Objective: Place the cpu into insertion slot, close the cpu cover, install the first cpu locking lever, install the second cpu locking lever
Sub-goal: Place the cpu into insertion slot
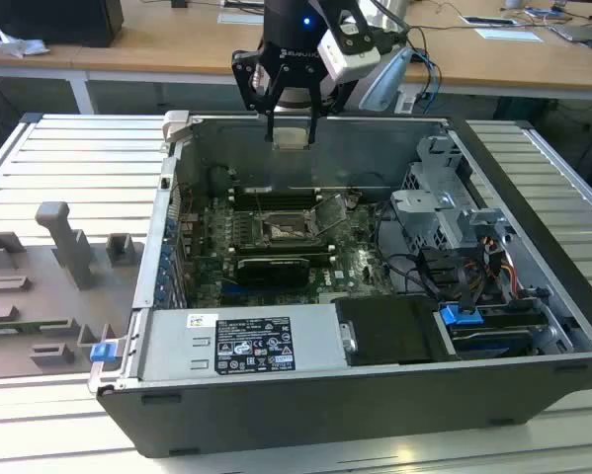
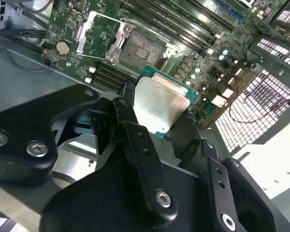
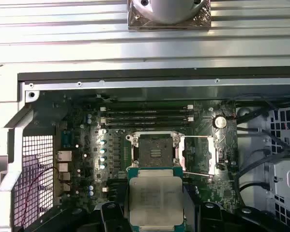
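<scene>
- On the exterior view's left, a grey fixture block [image 1: 73,252] stands on the slatted table [image 1: 68,158], well apart from the work.
- In the middle sits the open computer case [image 1: 276,415]. The gripper [image 1: 291,135] hangs over its far wall, with its fingers clamped on two opposite edges of the cpu [image 1: 292,140].
- The cpu is in the air, well above the insertion slot [image 1: 284,233] and not touching it. In both wrist views the slot looks bare and dark, with the chip's pale metal face held flat between the fingers.
- Just beside the slot, toward the exterior view's right, the cpu cover [image 1: 330,212] is tilted up and open. The first wrist view shows its frame [image 3: 182,155] swung clear of the socket.
- The step in hand looks to be carrying the chip to the slot. To do it well, I judge the chip should stay level and square to the socket rim. It should go straight down without sliding, since a skewed landing could harm the contacts or catch the raised cover.
- On the exterior view's right, the drive cage [image 1: 444,197] and its cables lie well apart from the socket.
</scene>
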`<state>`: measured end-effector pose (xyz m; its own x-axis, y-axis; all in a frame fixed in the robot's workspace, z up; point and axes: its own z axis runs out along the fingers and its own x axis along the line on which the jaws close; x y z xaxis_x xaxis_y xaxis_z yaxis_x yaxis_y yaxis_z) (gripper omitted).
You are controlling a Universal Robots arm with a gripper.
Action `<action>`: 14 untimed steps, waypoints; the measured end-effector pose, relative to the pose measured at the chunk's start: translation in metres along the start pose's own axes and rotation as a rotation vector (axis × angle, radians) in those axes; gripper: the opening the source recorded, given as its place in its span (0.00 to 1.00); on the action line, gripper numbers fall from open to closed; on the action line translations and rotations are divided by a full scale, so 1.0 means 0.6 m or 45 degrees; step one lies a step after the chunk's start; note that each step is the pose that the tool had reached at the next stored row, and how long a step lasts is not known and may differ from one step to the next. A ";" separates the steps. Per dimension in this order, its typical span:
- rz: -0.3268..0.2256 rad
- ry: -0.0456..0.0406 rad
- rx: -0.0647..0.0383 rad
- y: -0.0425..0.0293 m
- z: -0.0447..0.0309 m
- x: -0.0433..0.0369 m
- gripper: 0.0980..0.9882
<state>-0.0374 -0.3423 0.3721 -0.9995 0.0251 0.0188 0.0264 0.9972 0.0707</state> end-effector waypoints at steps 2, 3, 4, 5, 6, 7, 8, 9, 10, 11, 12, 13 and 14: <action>0.028 -0.002 0.000 0.000 0.000 0.000 0.49; 0.038 -0.003 -0.001 0.000 0.000 0.000 0.49; 0.050 -0.004 -0.001 0.000 0.000 0.000 0.49; 0.065 -0.005 -0.001 0.000 0.000 0.000 0.49; 0.076 -0.005 -0.001 0.000 0.000 0.000 0.49; 0.090 -0.006 -0.002 0.000 0.000 0.000 0.49; 0.107 -0.008 -0.002 0.000 0.000 0.000 0.49; 0.130 -0.009 -0.002 0.000 0.000 0.000 0.49; 0.144 -0.010 -0.003 0.000 0.000 0.000 0.49; 0.160 -0.011 -0.003 0.000 0.000 0.000 0.49; 0.185 -0.013 -0.003 0.000 0.000 0.000 0.49; 0.220 -0.016 -0.004 0.000 0.001 0.000 0.49; 0.256 -0.018 -0.005 0.000 0.001 0.000 0.49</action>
<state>-0.0374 -0.3423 0.3718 -0.9742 0.2248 0.0188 0.2255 0.9717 0.0705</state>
